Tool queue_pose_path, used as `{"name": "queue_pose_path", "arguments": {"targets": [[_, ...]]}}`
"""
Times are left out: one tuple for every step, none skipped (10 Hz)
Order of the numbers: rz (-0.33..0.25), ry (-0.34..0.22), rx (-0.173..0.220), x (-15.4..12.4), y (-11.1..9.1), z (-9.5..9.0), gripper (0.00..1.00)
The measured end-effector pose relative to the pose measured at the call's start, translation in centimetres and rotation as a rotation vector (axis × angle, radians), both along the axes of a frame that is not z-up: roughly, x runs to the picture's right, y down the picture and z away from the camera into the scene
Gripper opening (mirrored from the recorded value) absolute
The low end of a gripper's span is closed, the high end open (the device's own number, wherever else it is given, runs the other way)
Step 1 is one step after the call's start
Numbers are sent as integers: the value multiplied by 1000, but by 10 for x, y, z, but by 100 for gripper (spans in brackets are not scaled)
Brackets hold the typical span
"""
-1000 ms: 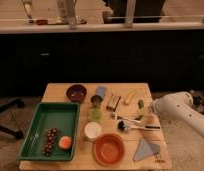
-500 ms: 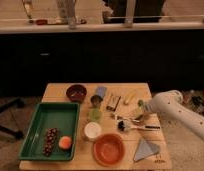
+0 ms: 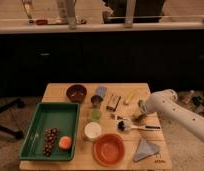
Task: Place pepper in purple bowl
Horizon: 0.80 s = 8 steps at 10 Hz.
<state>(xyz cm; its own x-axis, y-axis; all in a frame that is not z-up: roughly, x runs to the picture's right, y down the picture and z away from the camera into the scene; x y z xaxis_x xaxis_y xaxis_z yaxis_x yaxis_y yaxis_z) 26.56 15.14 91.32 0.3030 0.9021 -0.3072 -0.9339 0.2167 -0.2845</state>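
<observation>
Wooden tabletop [image 3: 57, 92] seen from the front, with a white robot arm [image 3: 171, 104] reaching in from the right; the end effector [image 3: 139, 116] sits low over the right-hand part of the tabletop, just behind a brush [image 3: 129, 125]; whether it is wide or narrow cannot be told. The pepper [image 3: 141, 105], small and dark green, lies right at the end effector, on its far side and close against the arm's end; whether the two touch cannot be told. The purple bowl [image 3: 76, 92] stands near the far left edge, well apart from the pepper; between them lie a blue item [image 3: 100, 91], a dark cup [image 3: 96, 101], a small box [image 3: 113, 102] and a yellow stick [image 3: 130, 96]. A green tray [image 3: 42, 125] with grapes [image 3: 50, 141] and an orange fruit [image 3: 65, 143] fills the near left; an orange bowl [image 3: 109, 148], a white cup [image 3: 93, 131] and a grey cloth [image 3: 145, 149] line the near edge; bare wood shows along the far edge behind the bowl.
</observation>
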Motion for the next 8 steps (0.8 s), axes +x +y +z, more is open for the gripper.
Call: {"name": "queue_pose_path", "arguments": {"targets": [[-8,0,-1,-2,-1,0,27],[-23,-1,-3,-4,-1,0,16],[-35,-1,-8,-6,0,-2,7],[-48,-8,-1,-8,-2,-3,1],[-55,-13,4,-9,-4,-3,0],[-68,-28,9,-9,-5,-4,0],[-84,-47,10,-8,-5,-5,0],[-92,-55,8,-8,-5,-5,0]]}}
